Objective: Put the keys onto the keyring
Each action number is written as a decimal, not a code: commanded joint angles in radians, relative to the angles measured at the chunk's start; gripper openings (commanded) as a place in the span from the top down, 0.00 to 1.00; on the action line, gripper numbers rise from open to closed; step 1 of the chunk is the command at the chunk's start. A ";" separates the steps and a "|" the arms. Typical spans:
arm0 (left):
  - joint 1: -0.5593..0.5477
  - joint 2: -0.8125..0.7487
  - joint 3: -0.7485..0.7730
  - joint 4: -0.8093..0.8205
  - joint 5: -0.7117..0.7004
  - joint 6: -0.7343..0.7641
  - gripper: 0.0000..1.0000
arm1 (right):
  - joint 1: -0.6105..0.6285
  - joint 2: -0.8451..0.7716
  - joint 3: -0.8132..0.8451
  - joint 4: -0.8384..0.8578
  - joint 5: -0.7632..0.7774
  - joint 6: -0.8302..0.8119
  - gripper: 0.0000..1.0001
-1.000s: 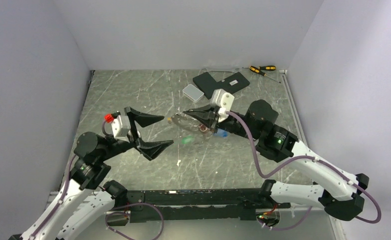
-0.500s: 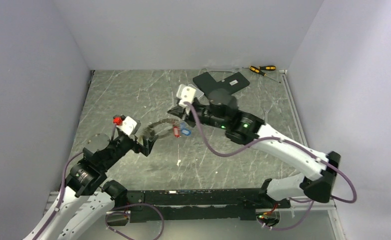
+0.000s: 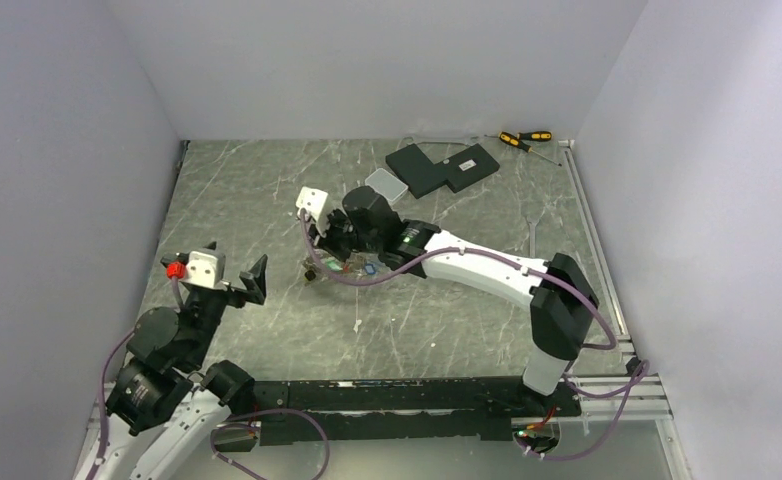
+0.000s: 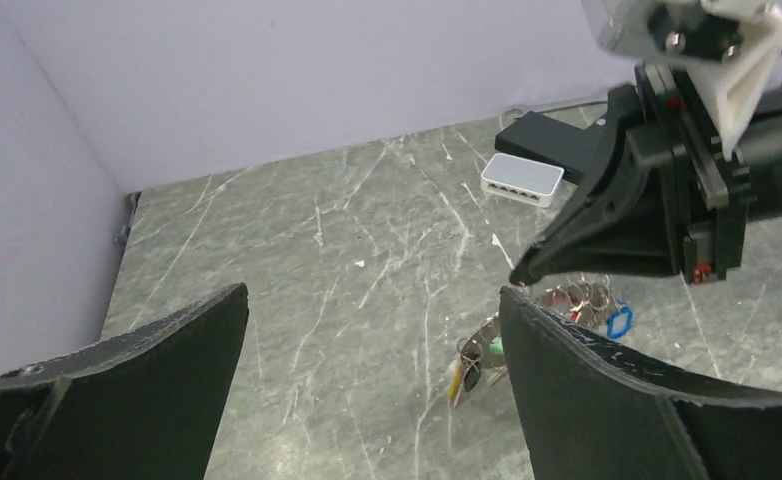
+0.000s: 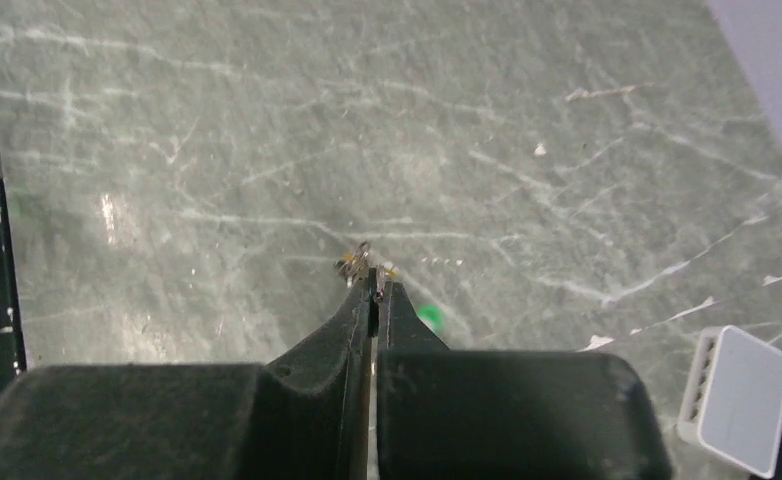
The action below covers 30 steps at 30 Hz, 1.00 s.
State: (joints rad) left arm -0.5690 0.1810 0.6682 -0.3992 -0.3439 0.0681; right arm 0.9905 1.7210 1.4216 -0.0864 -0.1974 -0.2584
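Observation:
The keyring (image 3: 333, 264) lies low over the table's middle, with small keys (image 3: 343, 270) bunched on it and a blue tag (image 3: 370, 268) at its right. My right gripper (image 3: 317, 268) is shut, tips down, with a thin silver edge of the keyring pinched between them (image 5: 372, 283). A yellow key (image 5: 359, 263) and a green tag (image 5: 429, 318) show past the tips. My left gripper (image 3: 239, 288) is open and empty, drawn back at the near left. In the left wrist view (image 4: 372, 295) it faces the keys (image 4: 472, 362), the blue tag (image 4: 619, 322) and the right gripper (image 4: 519, 277).
A small white box (image 3: 385, 183) sits just behind the right arm, and it also shows in both wrist views (image 4: 522, 180) (image 5: 737, 400). A flat black device (image 3: 442, 165) and two screwdrivers (image 3: 525, 140) lie at the back. Walls close the left, back and right sides.
My right gripper has swung left across the table with the keyring and keys. My left gripper has pulled back to the near left, away from the ring, and stands open.

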 commanded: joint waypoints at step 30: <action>0.073 0.086 -0.011 0.048 0.071 0.010 0.01 | 0.133 -0.079 -0.391 -0.028 -0.266 0.070 0.82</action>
State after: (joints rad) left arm -0.5041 0.2581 0.6563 -0.3859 -0.2855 0.0677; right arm 1.1046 1.6310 0.9936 -0.1619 -0.4290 -0.2066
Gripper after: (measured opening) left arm 0.995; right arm 0.103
